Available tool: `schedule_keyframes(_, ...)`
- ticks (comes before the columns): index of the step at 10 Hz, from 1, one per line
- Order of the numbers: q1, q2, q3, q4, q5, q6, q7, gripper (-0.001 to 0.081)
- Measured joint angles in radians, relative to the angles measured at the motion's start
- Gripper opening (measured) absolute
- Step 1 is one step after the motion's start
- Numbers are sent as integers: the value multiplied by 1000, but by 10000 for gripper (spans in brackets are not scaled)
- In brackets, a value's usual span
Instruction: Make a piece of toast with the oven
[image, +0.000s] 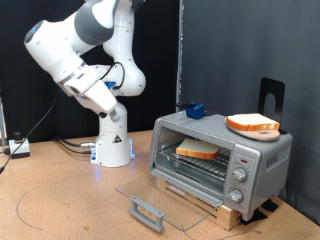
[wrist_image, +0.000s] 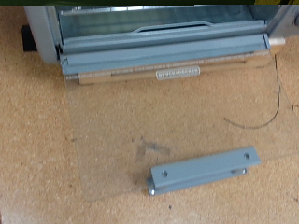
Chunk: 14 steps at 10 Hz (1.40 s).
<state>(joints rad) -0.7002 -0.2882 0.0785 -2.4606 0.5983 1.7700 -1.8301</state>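
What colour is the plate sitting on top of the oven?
Pinkish-beige. The plate on the oven shows best in the exterior view.

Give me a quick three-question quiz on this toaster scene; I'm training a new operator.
1. True or false: the oven door is shut.
2. Where do the two bread slices lie? A) both on the plate; B) one on the rack inside, one on the pinkish-beige plate on top; C) both on the table.
3. Fill in: the door's grey ___ shows in the wrist view.

Key: 1 false, it lies folded down flat; 2 B; 3 handle. The end effector is seen in the exterior view.
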Motion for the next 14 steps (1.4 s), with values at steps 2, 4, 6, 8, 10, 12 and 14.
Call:
schedule_keyframes(2, -6, 42, -2, 25, -3, 0, -7, 807)
schedule_keyframes(4, -7, 43, 13, 7, 22, 20, 233, 807)
schedule_keyframes(6, -2, 52, 26, -30, 39, 73, 256, 807)
schedule_keyframes(8, -3, 74, 17, -31, 40, 73, 169, 807)
schedule_keyframes(10, -3, 85, 20, -26, 59, 6, 410, 807)
schedule_keyframes(12, 4, 108, 29, -14, 110, 17, 438, 807)
schedule_keyframes(14, 9, 105, 37, -23, 119, 49, 380, 807)
